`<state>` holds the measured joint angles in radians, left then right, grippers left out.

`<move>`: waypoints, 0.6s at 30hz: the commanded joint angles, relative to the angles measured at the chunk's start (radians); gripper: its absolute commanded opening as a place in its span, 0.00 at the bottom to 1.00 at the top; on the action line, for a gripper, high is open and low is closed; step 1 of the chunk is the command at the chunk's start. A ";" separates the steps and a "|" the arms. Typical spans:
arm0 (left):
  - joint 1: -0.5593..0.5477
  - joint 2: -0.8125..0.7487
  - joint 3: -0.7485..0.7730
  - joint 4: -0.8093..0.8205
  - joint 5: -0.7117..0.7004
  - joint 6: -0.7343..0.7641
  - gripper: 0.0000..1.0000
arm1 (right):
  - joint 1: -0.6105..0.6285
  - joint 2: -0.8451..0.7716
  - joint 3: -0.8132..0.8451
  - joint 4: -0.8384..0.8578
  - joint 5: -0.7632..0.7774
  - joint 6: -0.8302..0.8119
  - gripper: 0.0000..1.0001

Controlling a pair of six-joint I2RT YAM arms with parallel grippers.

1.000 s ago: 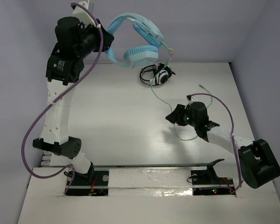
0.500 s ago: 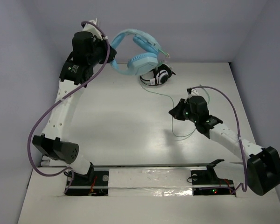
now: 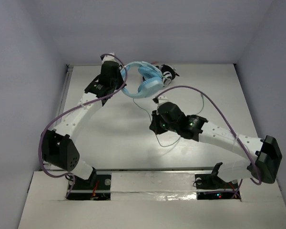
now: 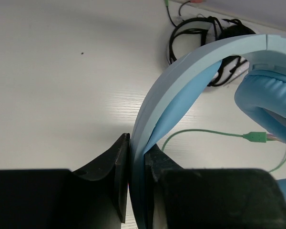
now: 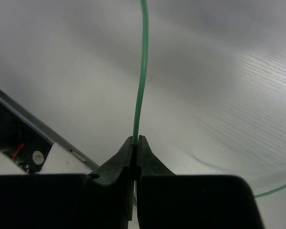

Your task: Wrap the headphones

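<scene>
The light blue headphones [image 3: 145,82] hang low over the far middle of the table, and my left gripper [image 3: 122,85] is shut on their headband [image 4: 181,81]. In the left wrist view the band passes between my left gripper [image 4: 137,148] jaws, with one padded earcup [image 4: 271,102] at the right. The thin green cable [image 3: 151,110] trails from the earcups toward the near side. Just below them, my right gripper [image 3: 154,128] is shut on that cable. The right wrist view shows the cable [image 5: 143,71] rising straight out of my right gripper [image 5: 137,139] jaws.
Smaller black-and-white headphones [image 3: 168,72] lie on the table just behind the blue ones, seen again as black-and-white headphones [image 4: 214,38] in the left wrist view. The cable's green plug [image 4: 255,137] hangs in the air at the blue headphones' earcup. The walls stand close at the back and sides.
My left arm has brought the headphones down and to the right, toward the table's middle. My right gripper has shut on the cable and moved left, toward the headphones.
</scene>
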<state>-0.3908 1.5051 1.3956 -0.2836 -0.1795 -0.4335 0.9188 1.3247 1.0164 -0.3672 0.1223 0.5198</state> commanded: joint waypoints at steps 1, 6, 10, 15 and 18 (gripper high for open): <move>-0.083 -0.062 -0.010 0.164 -0.077 0.002 0.00 | 0.070 -0.035 0.158 -0.160 0.121 -0.081 0.00; -0.163 -0.052 -0.119 0.237 -0.029 0.035 0.00 | 0.083 -0.062 0.326 -0.329 0.236 -0.148 0.00; -0.213 -0.043 -0.181 0.277 0.073 0.076 0.00 | 0.083 -0.085 0.413 -0.388 0.316 -0.194 0.00; -0.253 -0.048 -0.181 0.219 0.074 0.107 0.00 | 0.083 -0.068 0.467 -0.476 0.448 -0.227 0.00; -0.253 -0.063 -0.184 0.182 0.149 0.159 0.00 | 0.074 -0.081 0.467 -0.469 0.482 -0.251 0.00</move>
<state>-0.6476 1.5097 1.2018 -0.1608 -0.1127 -0.3012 1.0012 1.2533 1.4521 -0.7933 0.5091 0.3183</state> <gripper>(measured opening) 0.109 0.040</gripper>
